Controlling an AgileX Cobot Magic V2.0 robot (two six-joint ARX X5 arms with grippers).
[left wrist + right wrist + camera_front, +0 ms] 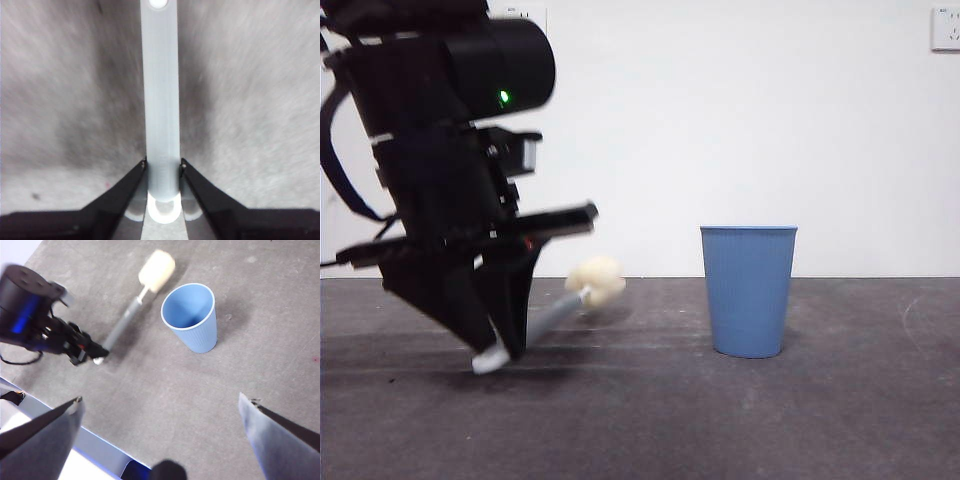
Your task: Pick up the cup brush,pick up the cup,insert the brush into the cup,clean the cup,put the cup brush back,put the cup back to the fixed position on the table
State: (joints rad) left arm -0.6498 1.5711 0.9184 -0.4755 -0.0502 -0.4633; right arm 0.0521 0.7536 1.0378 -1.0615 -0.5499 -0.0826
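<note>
The cup brush (pixel 582 293) is tilted, its cream sponge head raised toward the cup and its white looped tip low near the table (pixel 650 420). My left gripper (pixel 500 345) is shut on the grey handle (pixel 160 120) near that tip; the right wrist view shows the same grip (pixel 97 356) on the cup brush (pixel 132 307). The cup (pixel 748 290), a blue ribbed tumbler, stands upright and empty on the table to the right of the brush; it also shows from above as the cup (pixel 192 317). My right gripper (pixel 160 407) hangs open high above the table, well clear of both.
A pale table edge (pixel 95 445) runs below the right gripper. A white wall (pixel 740 120) with a socket (pixel 945 28) stands behind the table. Bare grey surface (pixel 270 340) lies around the cup.
</note>
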